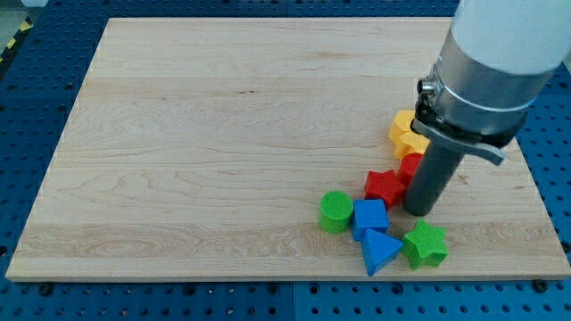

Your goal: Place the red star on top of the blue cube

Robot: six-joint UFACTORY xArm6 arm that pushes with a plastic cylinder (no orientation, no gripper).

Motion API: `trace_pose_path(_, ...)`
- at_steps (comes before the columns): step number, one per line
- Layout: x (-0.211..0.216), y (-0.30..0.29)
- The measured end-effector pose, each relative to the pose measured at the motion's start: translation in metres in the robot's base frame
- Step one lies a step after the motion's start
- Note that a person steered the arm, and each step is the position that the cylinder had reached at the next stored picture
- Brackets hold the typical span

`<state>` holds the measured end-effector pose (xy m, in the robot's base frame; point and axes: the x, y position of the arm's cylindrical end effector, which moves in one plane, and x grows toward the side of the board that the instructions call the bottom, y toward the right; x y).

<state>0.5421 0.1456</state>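
We are positioning my tip (418, 211) (a bare rod, no jaws) at three o'clock of the red plastic star (384, 186), pushing it toward the blue plastic cube (369, 215) at six o'clock next.

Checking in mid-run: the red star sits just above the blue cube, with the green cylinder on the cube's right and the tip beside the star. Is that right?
Not quite. The camera view shows the green cylinder on the view's left of the blue cube, not its right. The rest holds: the red star sits just above the cube, and my tip is beside the star, on its right.

Wood board (223, 134); blocks btm-right: red star (384, 186), blue cube (369, 215), green cylinder (336, 211), blue triangle (380, 251), green star (426, 245).
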Motion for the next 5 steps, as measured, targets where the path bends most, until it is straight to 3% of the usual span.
trace_pose_path(5,0.004,-0.034)
